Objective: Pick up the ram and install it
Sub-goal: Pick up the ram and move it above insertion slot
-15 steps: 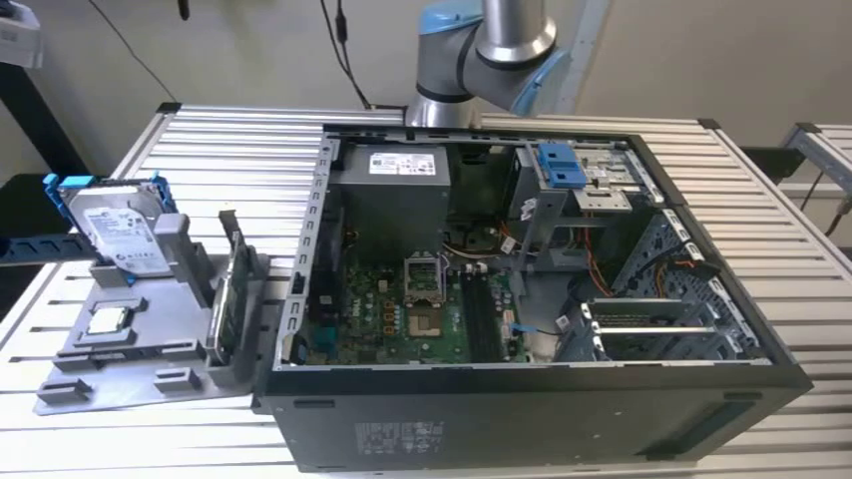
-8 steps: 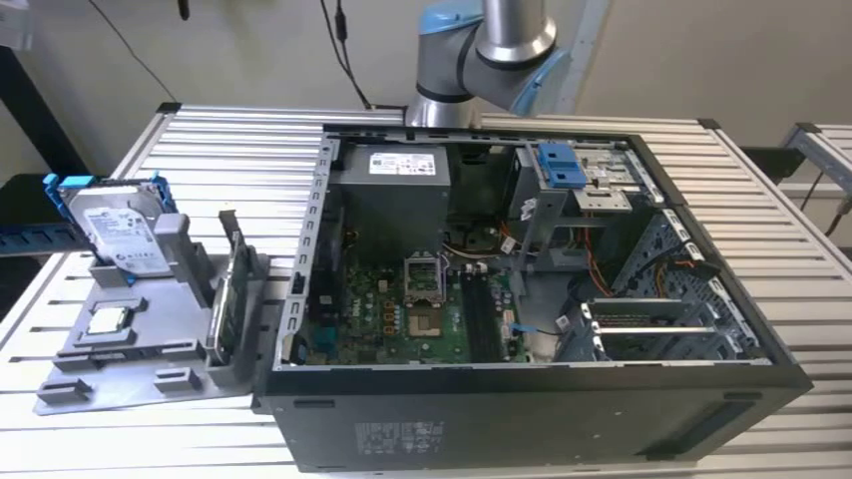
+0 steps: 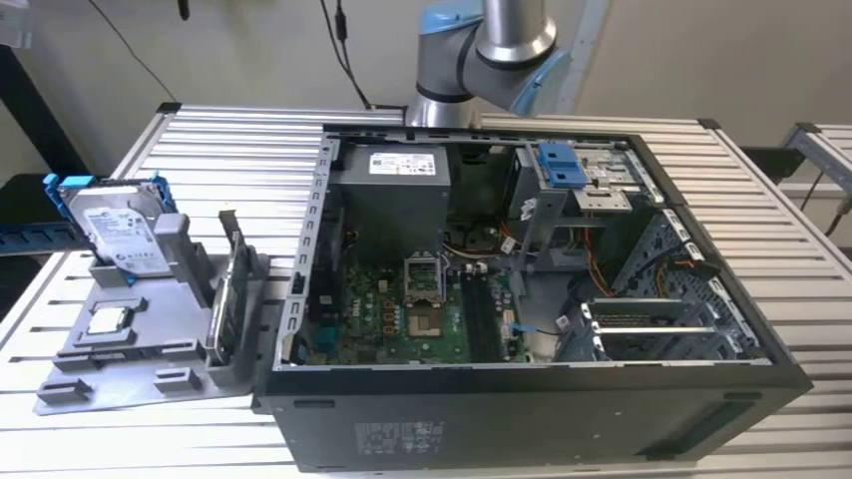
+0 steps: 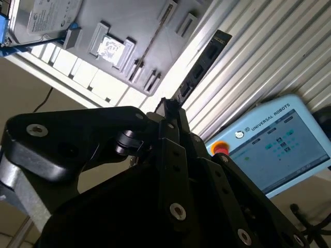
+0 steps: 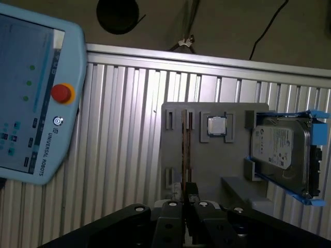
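- We see the end effector (image 5: 186,192) pressed together on the ram (image 5: 186,147). Its dark fingers (image 5: 193,200) pinch the stick, so no gap lies between the two.
- In the first wrist view the ram shows edge-on, as a thin brownish line running straight out from the fingertips.
- In the second wrist view the ram (image 4: 203,61) turns its dark face to us, with chips along it, and again leads away from the end effector (image 4: 168,106).
- We judge that the long axis lies in the plane of the grip, with much of the stick jutting past the fingertips. We cannot tell how much of it is hidden behind them.
- The ram hangs well above the grey tray (image 5: 207,165) and apart from it. That tray holds a square chip (image 5: 217,125) and the hard drive (image 5: 282,150), and it rests on the ribbed worktop (image 5: 124,134).
- In the exterior view the open computer case (image 3: 533,404) stands to the exterior view's right of the tray. Its long dark memory slots (image 3: 482,314) run from near to far.
- We cannot tell whether the ram's axis lines up with those slots.
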{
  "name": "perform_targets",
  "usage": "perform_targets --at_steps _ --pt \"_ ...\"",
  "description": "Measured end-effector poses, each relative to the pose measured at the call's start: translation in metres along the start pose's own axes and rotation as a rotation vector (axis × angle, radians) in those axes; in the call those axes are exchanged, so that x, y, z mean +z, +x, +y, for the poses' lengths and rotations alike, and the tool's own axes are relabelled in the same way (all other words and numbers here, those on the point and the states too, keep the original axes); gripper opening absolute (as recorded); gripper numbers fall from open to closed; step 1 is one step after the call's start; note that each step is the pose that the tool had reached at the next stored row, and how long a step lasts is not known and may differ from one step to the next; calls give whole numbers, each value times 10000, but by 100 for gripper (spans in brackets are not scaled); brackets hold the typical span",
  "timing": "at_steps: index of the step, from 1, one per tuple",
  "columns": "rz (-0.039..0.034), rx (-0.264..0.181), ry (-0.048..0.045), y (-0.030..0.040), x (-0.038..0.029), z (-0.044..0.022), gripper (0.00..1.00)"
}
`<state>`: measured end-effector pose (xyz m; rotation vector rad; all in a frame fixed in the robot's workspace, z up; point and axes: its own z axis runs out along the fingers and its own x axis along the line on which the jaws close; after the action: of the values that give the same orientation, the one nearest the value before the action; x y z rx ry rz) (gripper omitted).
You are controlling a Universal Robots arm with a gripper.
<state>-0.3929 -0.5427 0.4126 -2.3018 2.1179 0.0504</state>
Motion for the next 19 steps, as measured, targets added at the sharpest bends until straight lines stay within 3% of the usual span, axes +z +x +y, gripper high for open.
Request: perform_targets --at_steps 19 --pt "-1 1 1 14 -2 -172 15"
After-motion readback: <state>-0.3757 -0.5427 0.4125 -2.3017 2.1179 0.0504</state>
